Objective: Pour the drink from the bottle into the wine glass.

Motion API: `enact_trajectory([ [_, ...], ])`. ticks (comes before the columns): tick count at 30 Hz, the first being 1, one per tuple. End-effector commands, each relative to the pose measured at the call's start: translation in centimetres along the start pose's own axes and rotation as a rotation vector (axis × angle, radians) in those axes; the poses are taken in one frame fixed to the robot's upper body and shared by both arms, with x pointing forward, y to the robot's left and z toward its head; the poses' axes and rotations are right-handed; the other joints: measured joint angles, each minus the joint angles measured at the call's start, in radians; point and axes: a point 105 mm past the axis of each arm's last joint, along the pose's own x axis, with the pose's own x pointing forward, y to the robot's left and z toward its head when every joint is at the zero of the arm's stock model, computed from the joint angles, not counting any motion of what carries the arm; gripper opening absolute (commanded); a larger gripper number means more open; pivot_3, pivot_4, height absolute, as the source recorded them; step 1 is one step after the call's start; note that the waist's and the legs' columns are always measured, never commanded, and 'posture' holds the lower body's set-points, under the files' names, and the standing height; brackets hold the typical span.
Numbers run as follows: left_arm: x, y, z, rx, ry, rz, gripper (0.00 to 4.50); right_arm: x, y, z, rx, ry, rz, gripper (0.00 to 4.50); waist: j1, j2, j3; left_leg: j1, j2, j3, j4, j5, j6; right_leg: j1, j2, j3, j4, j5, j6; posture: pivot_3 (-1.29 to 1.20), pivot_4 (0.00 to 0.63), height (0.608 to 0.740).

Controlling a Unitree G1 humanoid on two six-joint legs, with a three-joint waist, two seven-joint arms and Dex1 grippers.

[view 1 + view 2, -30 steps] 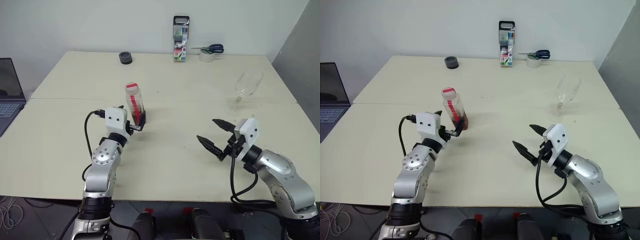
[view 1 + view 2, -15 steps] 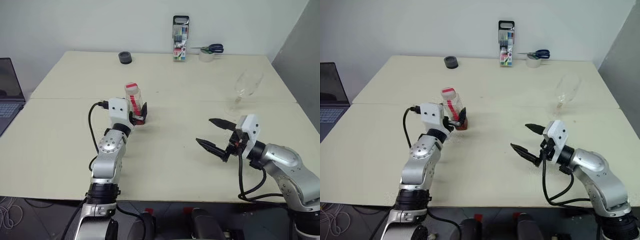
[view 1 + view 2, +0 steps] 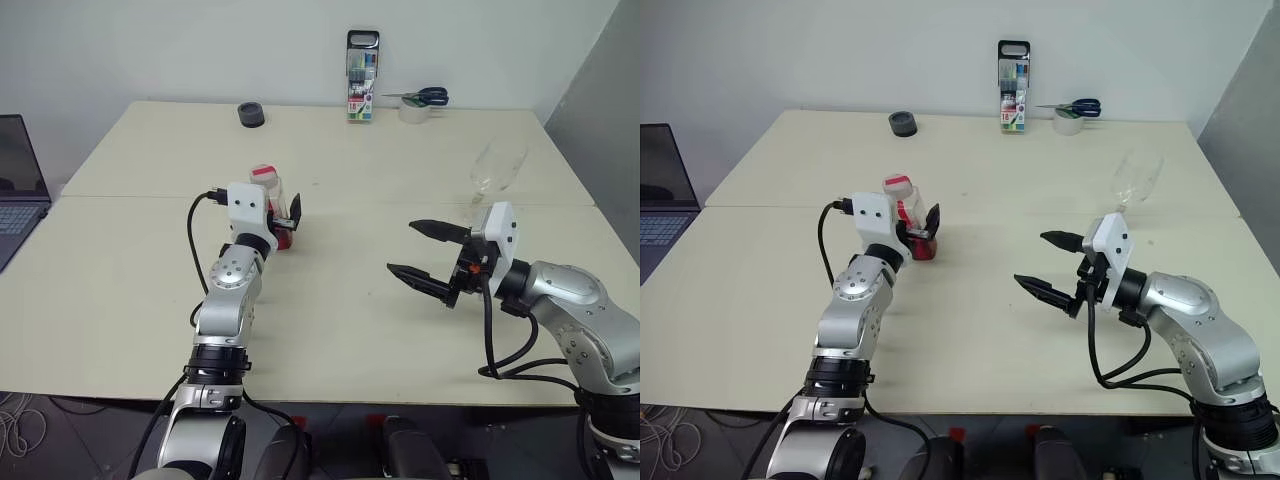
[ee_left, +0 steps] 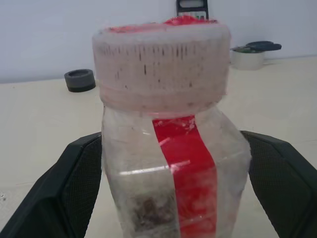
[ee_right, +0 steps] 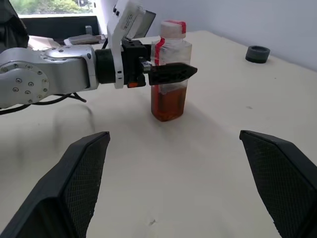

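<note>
The bottle (image 3: 268, 196) stood upright left of frame centre on the tabletop (image 3: 350, 310), between the spread fingers of the left pincer (image 3: 283, 222). The wine glass (image 3: 494, 170) stood at right; below it, the right pincer (image 3: 421, 252) hung apart, empty.

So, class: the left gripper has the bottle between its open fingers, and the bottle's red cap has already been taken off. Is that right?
Not quite. The cap is on the bottle, as the left wrist view shows. The rest holds: the left gripper has the bottle between its open fingers.
</note>
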Motion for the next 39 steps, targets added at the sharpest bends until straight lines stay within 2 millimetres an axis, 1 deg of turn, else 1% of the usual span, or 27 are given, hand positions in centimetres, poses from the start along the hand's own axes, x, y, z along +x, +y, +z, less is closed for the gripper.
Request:
enact_trajectory([
  [1,0.6,0.3,1.8,0.015,-0.063,0.018,4.49,0.1,0.1,1.1,-0.026,-0.026,0.024,4.5,0.0,0.0,0.0,0.0,0.0,0.0,0.0,0.0,0.0,0.0,0.0,0.0,0.0,0.0,0.0,0.0,0.15,0.74],
  [8,1.0,0.5,1.8,0.02,-0.049,0.03,4.49,0.1,0.0,1.0,-0.031,-0.025,0.022,4.5,0.0,0.0,0.0,0.0,0.0,0.0,0.0,0.0,0.0,0.0,0.0,0.0,-0.001,0.0,0.0,0.0,0.15,0.74],
  [11,0.9,0.4,1.7,0.026,-0.041,0.026,3.94,0.1,-0.1,1.0,-0.032,-0.024,0.017,4.5,0.0,0.0,0.0,0.0,0.0,0.0,0.0,0.0,0.0,0.0,0.0,0.0,-0.001,0.0,0.0,0.0,0.15,0.74],
  [17,0.3,0.0,1.6,0.024,-0.034,0.011,2.09,0.0,-0.2,0.9,-0.031,-0.027,0.013,4.5,0.0,0.0,0.0,-0.001,0.0,0.0,0.0,0.0,0.0,0.0,0.0,0.0,-0.001,0.0,0.0,0.0,0.15,0.74],
  [18,0.2,0.0,1.6,0.023,-0.034,0.011,1.88,0.0,-0.2,0.9,-0.031,-0.028,0.013,4.5,-0.001,0.0,0.0,0.0,0.0,0.0,0.0,0.0,0.0,0.0,0.0,0.0,-0.001,0.0,0.0,0.0,0.15,0.74],
  [19,0.1,0.1,1.6,0.024,-0.034,0.011,1.81,0.0,-0.2,0.9,-0.031,-0.03,0.013,4.5,-0.001,0.0,0.0,0.0,0.0,0.0,0.0,0.0,0.0,0.0,0.0,0.0,-0.001,0.0,0.0,0.0,0.15,0.74],
  [24,-0.8,0.8,1.8,0.046,-0.038,0.013,1.81,0.2,-0.1,1.2,-0.034,-0.041,0.013,4.5,-0.002,0.0,0.0,-0.001,0.0,0.0,0.0,0.0,0.0,0.0,0.0,0.0,-0.001,0.0,0.0,0.0,0.15,0.74],
  [26,-1.1,1.2,1.8,0.088,-0.04,0.001,1.8,0.3,0.0,1.4,-0.033,-0.05,0.009,4.5,-0.002,0.0,0.0,-0.001,0.0,0.0,0.0,0.0,0.0,-0.001,0.0,0.0,-0.001,0.0,0.0,0.0,0.15,0.74],
  [27,-1.3,1.2,1.7,0.08,-0.039,-0.022,1.8,0.4,0.0,1.4,-0.032,-0.053,0.004,4.5,-0.002,0.0,0.0,0.0,0.0,0.0,0.0,0.0,0.0,-0.001,0.0,0.0,-0.001,0.0,0.0,0.0,0.15,0.74],
  [29,-1.4,0.6,1.8,0.047,-0.042,-0.102,1.8,0.5,-0.1,1.3,-0.027,-0.053,-0.014,4.5,-0.002,0.0,0.0,0.0,0.0,0.0,0.0,0.0,0.0,-0.001,0.0,0.0,-0.001,0.0,0.0,0.0,0.15,0.74],
  [32,-1.7,-1.3,2.4,0.019,-0.064,-0.268,1.8,0.7,-0.1,1.2,-0.015,-0.05,-0.032,4.5,-0.001,0.0,0.0,-0.001,0.0,0.0,0.0,0.0,0.0,-0.001,0.0,0.0,-0.001,0.0,0.0,0.0,0.15,0.74],
  [33,-1.9,-2.4,2.5,-0.003,-0.063,-0.362,1.8,0.7,-0.1,1.3,-0.014,-0.049,-0.047,4.5,-0.001,0.0,0.0,-0.001,0.0,0.0,0.0,0.001,-0.001,-0.001,0.0,0.0,-0.001,0.0,0.0,0.0,0.15,0.74],
  [34,-2.0,-3.1,2.6,-0.018,-0.061,-0.423,1.8,0.7,-0.1,1.3,-0.014,-0.049,-0.057,4.5,0.0,0.0,0.0,-0.001,0.0,0.0,0.0,0.002,-0.003,-0.001,0.0,0.0,-0.001,0.0,0.0,0.0,0.15,0.74],
  [35,-2.8,-5.1,2.8,-0.029,-0.066,-0.589,1.8,0.6,-0.3,1.5,0.0,-0.041,-0.086,4.5,0.001,0.0,0.0,-0.002,0.0,0.0,0.0,0.002,-0.003,-0.001,0.0,0.0,-0.002,0.0,0.0,0.0,0.15,0.74],
  [36,-3.5,-6.7,3.0,-0.032,-0.071,-0.722,1.8,0.4,-0.5,1.6,0.01,-0.031,-0.117,4.5,0.002,0.0,0.0,-0.002,0.0,0.0,0.0,0.002,-0.004,-0.001,-0.001,-0.001,-0.002,0.0,0.0,0.0,0.15,0.74],
  [37,-4.1,-7.5,3.1,-0.032,-0.074,-0.806,1.79,0.3,-0.7,1.6,0.018,-0.023,-0.137,4.5,0.002,0.0,0.0,-0.002,0.0,-0.001,0.0,0.002,-0.004,-0.001,-0.001,-0.001,-0.002,0.0,0.0,0.0,0.15,0.74],
  [39,-4.5,-8.2,3.3,-0.032,-0.076,-0.884,1.77,0.3,-0.8,1.8,0.03,-0.018,-0.162,4.5,0.002,0.0,0.0,-0.003,-0.001,-0.001,0.0,0.002,-0.004,-0.001,-0.001,-0.001,-0.003,0.0,0.0,0.0,0.15,0.74],
])
